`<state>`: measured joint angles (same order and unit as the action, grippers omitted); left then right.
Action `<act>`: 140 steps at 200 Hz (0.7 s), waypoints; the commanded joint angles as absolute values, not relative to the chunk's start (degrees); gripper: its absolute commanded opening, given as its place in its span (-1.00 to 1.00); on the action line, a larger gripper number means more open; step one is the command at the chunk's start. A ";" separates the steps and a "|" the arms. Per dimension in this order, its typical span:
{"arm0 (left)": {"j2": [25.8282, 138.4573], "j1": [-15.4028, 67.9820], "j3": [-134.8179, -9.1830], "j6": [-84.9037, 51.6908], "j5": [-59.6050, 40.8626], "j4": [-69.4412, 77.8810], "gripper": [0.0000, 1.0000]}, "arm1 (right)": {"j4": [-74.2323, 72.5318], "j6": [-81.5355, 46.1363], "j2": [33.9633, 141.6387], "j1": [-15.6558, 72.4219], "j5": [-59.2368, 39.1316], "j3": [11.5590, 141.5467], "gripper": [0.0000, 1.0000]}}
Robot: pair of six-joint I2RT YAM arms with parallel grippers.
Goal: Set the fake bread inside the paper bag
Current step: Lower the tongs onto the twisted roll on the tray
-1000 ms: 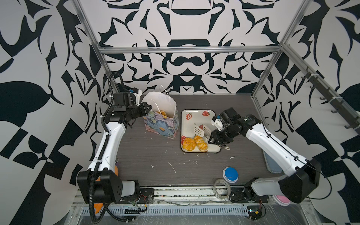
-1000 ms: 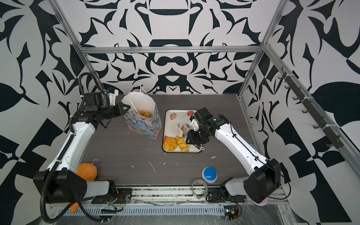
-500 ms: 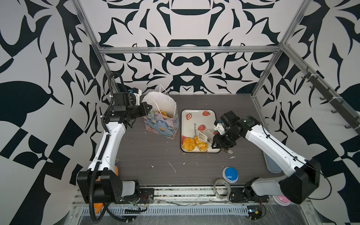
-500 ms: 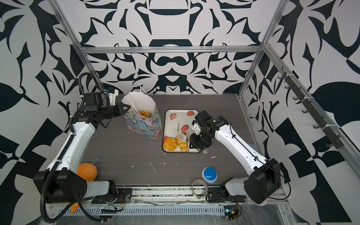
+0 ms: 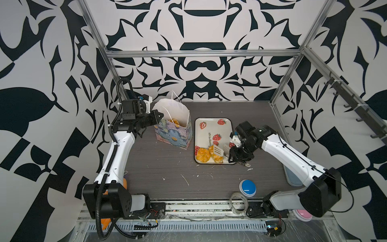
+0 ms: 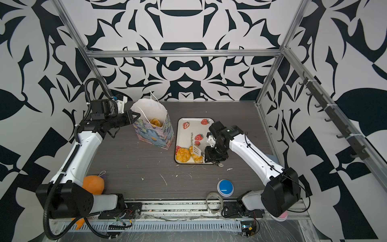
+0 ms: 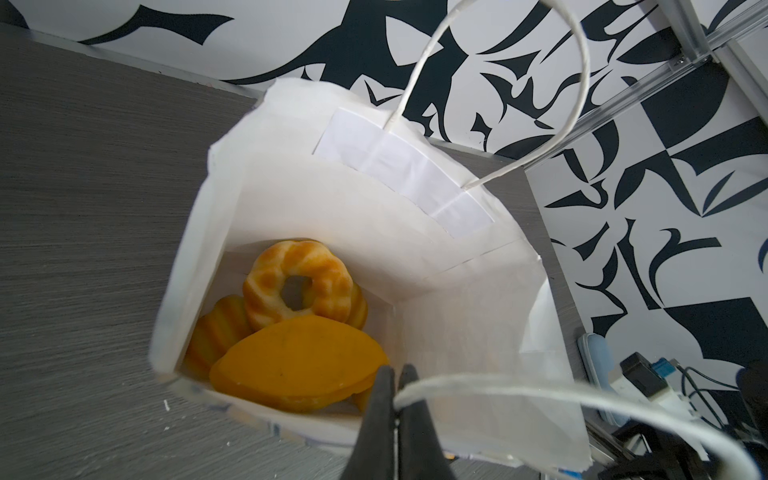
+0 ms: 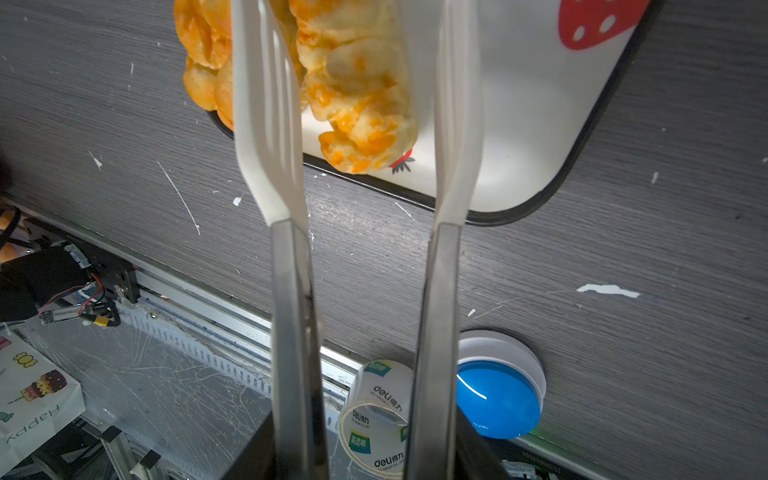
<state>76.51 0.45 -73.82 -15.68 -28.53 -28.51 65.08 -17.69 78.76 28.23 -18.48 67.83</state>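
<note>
The flowered paper bag [image 5: 173, 134] [image 6: 155, 134] stands open at the back left, with fake bread [image 5: 173, 121] inside. The left wrist view shows a ring pastry [image 7: 297, 286], a striped loaf [image 7: 216, 332] and a flat orange piece [image 7: 299, 361] in it. My left gripper [image 7: 397, 374] [image 5: 160, 116] is shut on the bag's white cord handle [image 7: 498, 384]. The strawberry tray [image 5: 211, 127] holds a round bun [image 5: 202, 154] and a croissant. My right gripper [image 5: 234, 154] [image 8: 365, 457] holds white-tipped tongs [image 8: 266, 104], whose blades straddle a croissant [image 8: 357, 91].
A blue round button [image 5: 247, 187] and a tape roll [image 5: 238, 202] sit at the front edge. An orange plush [image 6: 93, 184] lies behind the left arm's base. A pale blue object [image 5: 293, 178] rests at the right edge. White scraps dot the table.
My right arm has shifted toward the tray's front end, bringing the tongs over the pastries there. The left arm and bag have not moved.
</note>
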 commanded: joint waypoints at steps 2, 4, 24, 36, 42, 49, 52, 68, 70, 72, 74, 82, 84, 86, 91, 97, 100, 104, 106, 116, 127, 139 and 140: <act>77.16 0.70 -73.11 -16.25 -29.97 -28.76 -0.97 | 65.05 -16.74 78.56 28.72 -18.67 67.77 0.01; 77.17 0.70 -73.06 -16.21 -29.90 -28.75 -0.97 | 65.04 -16.71 78.62 28.74 -18.75 67.72 0.01; 77.18 0.70 -73.04 -16.26 -29.97 -28.82 -0.97 | 64.66 -16.79 78.96 29.16 -18.95 67.41 0.01; 77.09 0.70 -73.04 -16.27 -29.92 -28.77 -0.97 | 64.64 -16.79 79.26 29.39 -19.15 67.39 0.01; 77.08 0.70 -73.04 -16.28 -29.92 -28.82 -0.97 | 64.54 -16.78 79.37 29.53 -19.29 67.41 0.01; 77.16 0.70 -73.04 -16.29 -29.96 -28.83 -0.97 | 64.39 -16.74 79.44 29.85 -19.25 67.33 0.02; 77.21 0.70 -73.02 -16.30 -29.93 -28.75 -0.97 | 64.36 -16.84 79.43 29.91 -19.25 67.32 0.02; 77.21 0.70 -73.04 -16.29 -30.04 -28.76 -0.97 | 64.39 -16.85 79.69 30.33 -19.25 67.31 0.02; 77.18 0.70 -73.04 -16.31 -30.01 -28.79 -0.97 | 64.42 -16.87 79.71 30.39 -19.14 67.25 0.02; 77.17 0.70 -73.04 -16.34 -30.00 -28.82 -0.97 | 64.42 -16.87 79.74 30.43 -19.05 67.24 0.02; 77.19 0.70 -73.04 -16.30 -30.04 -28.80 -0.97 | 64.40 -16.87 79.79 30.48 -18.96 67.19 0.02; 77.23 0.70 -73.04 -16.34 -29.98 -28.76 -0.97 | 64.43 -16.86 79.83 30.53 -18.90 67.11 0.02; 77.25 0.70 -73.04 -16.35 -29.97 -28.77 -0.97 | 64.42 -16.87 79.81 30.55 -18.90 67.07 0.02; 77.25 0.70 -73.04 -16.35 -29.97 -28.79 -0.97 | 64.42 -16.87 79.94 30.62 -18.83 67.06 0.02; 77.19 0.70 -73.03 -16.34 -30.05 -28.80 -0.97 | 64.43 -16.87 79.95 30.67 -18.81 67.02 0.02; 77.20 0.70 -73.02 -16.39 -30.12 -28.76 -0.97 | 64.34 -16.91 80.02 30.66 -18.72 67.02 0.02; 77.20 0.70 -73.03 -16.41 -30.09 -28.74 -0.97 | 64.38 -16.91 80.02 30.74 -18.72 67.05 0.02; 77.25 0.70 -73.04 -16.39 -30.21 -28.74 -0.97 | 64.27 -16.93 79.98 30.75 -18.73 67.05 0.02; 77.25 0.70 -73.04 -16.38 -30.23 -28.70 -0.97 | 64.25 -16.93 80.00 30.76 -18.68 67.06 0.02; 77.26 0.70 -73.03 -16.39 -30.22 -28.67 -0.97 | 64.26 -16.93 80.15 30.89 -18.46 67.06 0.02; 77.26 0.70 -73.04 -16.48 -30.23 -28.72 -0.97 | 64.24 -16.90 80.51 30.91 -18.12 67.06 0.02; 77.26 0.70 -73.04 -16.52 -30.32 -28.74 -0.97 | 64.25 -16.93 80.96 31.01 -17.76 67.23 0.02; 77.26 0.70 -73.04 -16.52 -30.28 -28.69 -0.97 | 64.25 -16.94 81.00 30.98 -17.71 67.28 0.02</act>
<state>76.58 0.45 -73.82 -16.05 -28.60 -28.47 64.45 -17.58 80.75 30.61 -18.39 66.96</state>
